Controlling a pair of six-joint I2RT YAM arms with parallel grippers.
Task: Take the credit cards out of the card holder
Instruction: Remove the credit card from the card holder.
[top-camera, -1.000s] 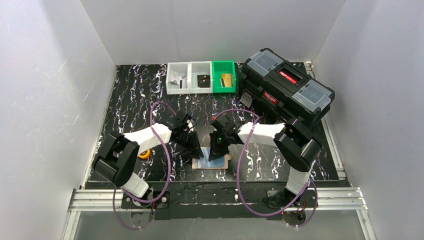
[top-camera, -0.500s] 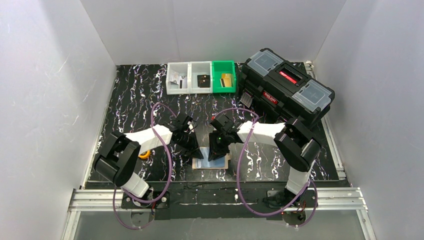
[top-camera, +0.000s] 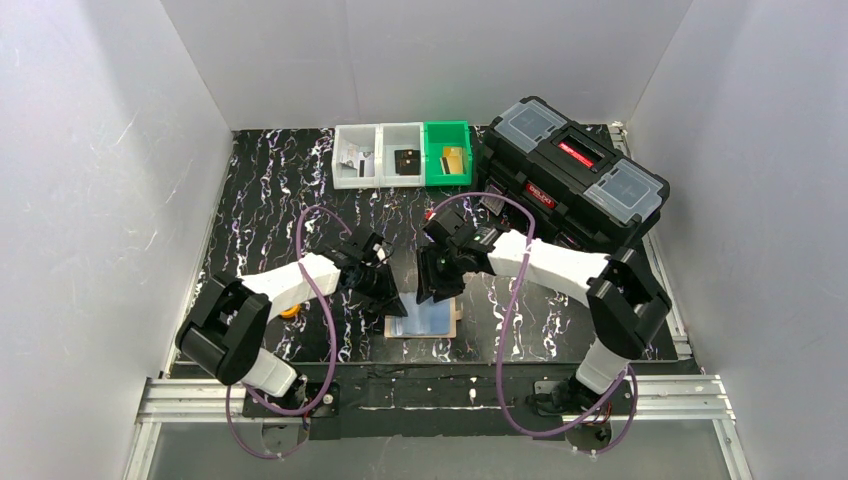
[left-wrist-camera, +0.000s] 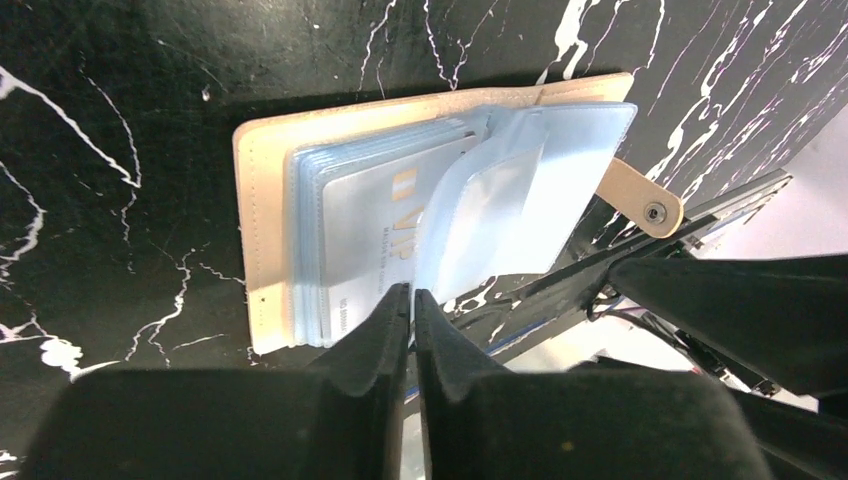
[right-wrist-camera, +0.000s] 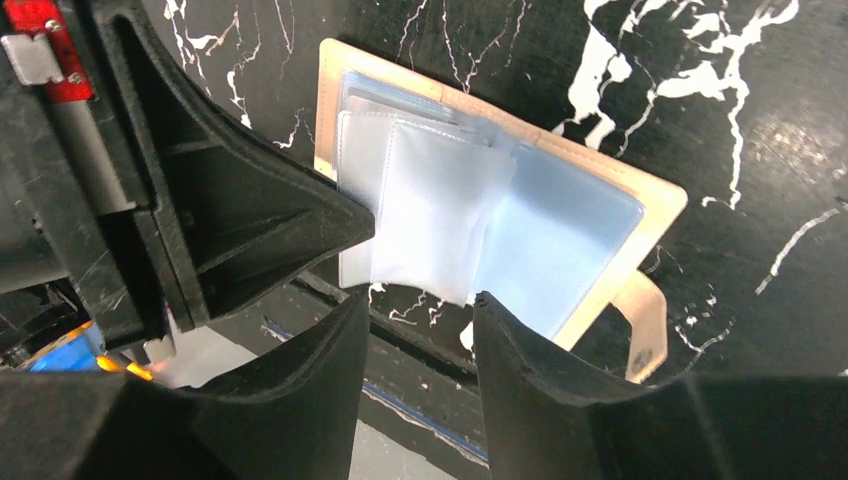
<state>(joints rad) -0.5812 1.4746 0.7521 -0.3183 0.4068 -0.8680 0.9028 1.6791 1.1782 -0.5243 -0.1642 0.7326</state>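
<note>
Top view: the card holder is lying open on the surface, close to its near edge, with the left tool just beside its left side and the right tool hanging over its far side. Nothing is pinning the holder down, so I'm expecting any pull to drag it toward that edge instead of freeing a card. Left wrist: the left tool's fingers are pressed together with the loose sleeve's edge between them, tips right at the sleeve stack. A pale blue card is sitting inside a clear sleeve, and a loose sleeve is flopping half-raised over it. Pinching plastic and card together here is likely lifting the whole holder. The snap tab is sticking out and could snag. Right wrist: the right tool is spread, gripping nothing, hovering by the sleeves' near edge; closing there is grabbing slick plastic, not a card. The two tools are crowding each other, so I'm worrying about a clash. I'm spotting a tan-gold card in the green bin.
</note>
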